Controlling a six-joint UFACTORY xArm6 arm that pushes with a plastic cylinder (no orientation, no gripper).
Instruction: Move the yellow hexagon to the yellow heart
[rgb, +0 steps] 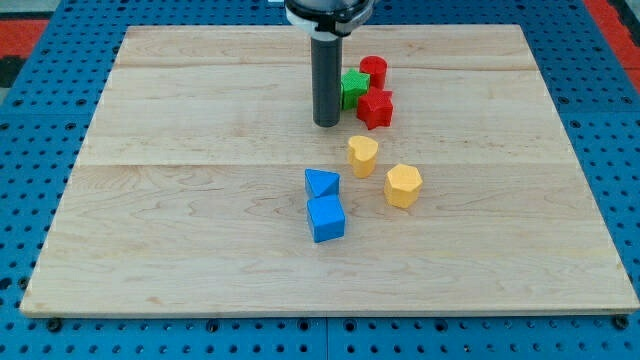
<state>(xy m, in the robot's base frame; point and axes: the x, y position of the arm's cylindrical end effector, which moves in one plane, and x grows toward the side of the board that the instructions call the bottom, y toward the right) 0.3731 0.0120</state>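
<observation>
The yellow hexagon (403, 185) lies on the wooden board right of centre. The yellow heart (362, 155) sits just up and to the left of it, a small gap between them. My tip (327, 123) rests on the board above and to the left of the heart, well apart from both yellow blocks. The rod stands upright, right beside the green block (353, 88).
A red cylinder (373, 71) and a red star-like block (376, 108) sit right of the rod with the green block. A blue triangle (321, 183) and a blue cube (326, 218) lie left of the hexagon. The board's edge (330, 312) runs along the view's bottom.
</observation>
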